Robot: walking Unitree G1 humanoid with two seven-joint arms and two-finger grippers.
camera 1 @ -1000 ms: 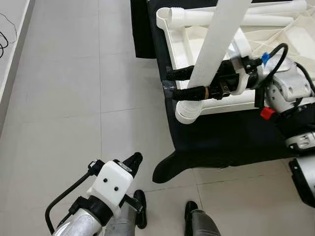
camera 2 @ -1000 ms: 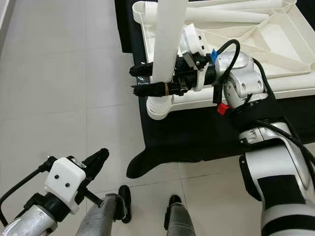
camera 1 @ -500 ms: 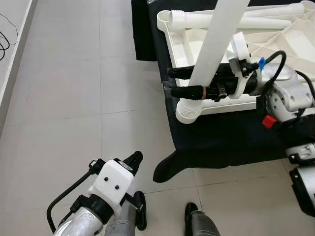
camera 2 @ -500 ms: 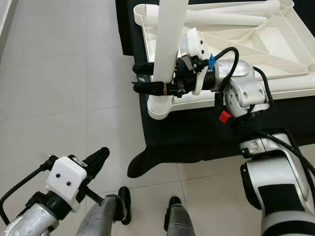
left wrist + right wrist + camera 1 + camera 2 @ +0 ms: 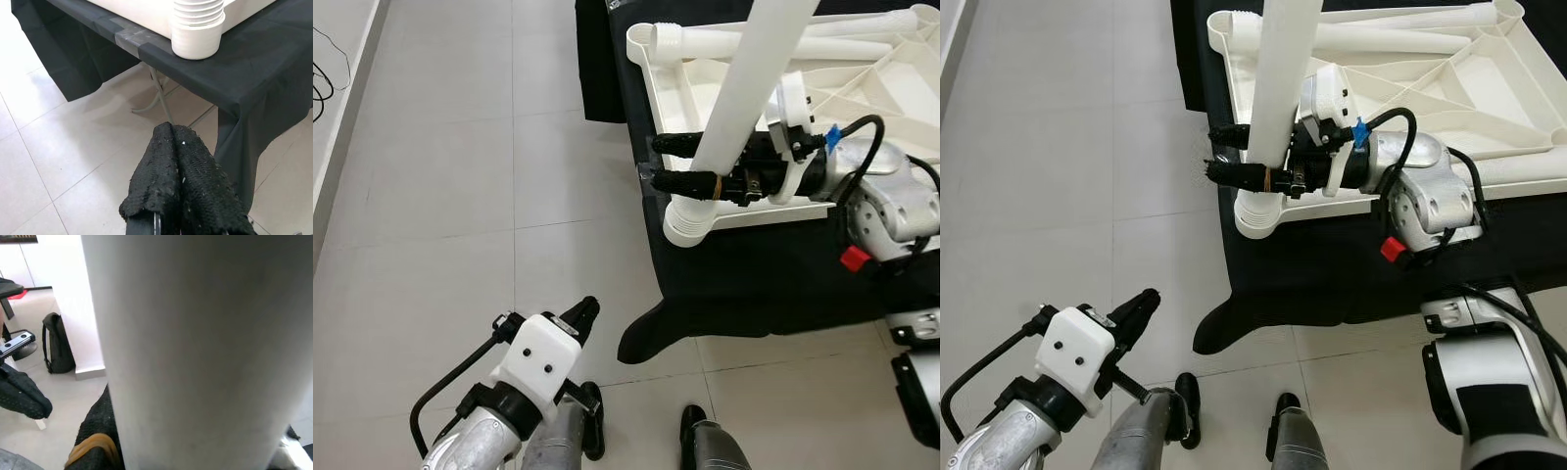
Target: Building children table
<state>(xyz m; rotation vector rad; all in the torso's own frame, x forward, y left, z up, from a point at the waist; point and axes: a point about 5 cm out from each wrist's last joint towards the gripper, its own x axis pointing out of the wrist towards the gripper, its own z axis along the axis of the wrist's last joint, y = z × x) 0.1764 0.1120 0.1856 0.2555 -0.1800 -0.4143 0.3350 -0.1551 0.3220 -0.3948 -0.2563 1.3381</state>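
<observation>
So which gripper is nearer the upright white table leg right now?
Right. The right gripper is clamped around the table leg above its ribbed base; the left gripper hangs low over the floor, well apart.

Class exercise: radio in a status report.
Right gripper jaws clamped on upright table leg at tabletop corner socket. Left gripper shut, idle, low. Nothing obstructing.

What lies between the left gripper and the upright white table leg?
In the left eye view: bare grey floor tiles, then the black cloth's hanging edge, between left gripper and upright white plastic table leg.
</observation>
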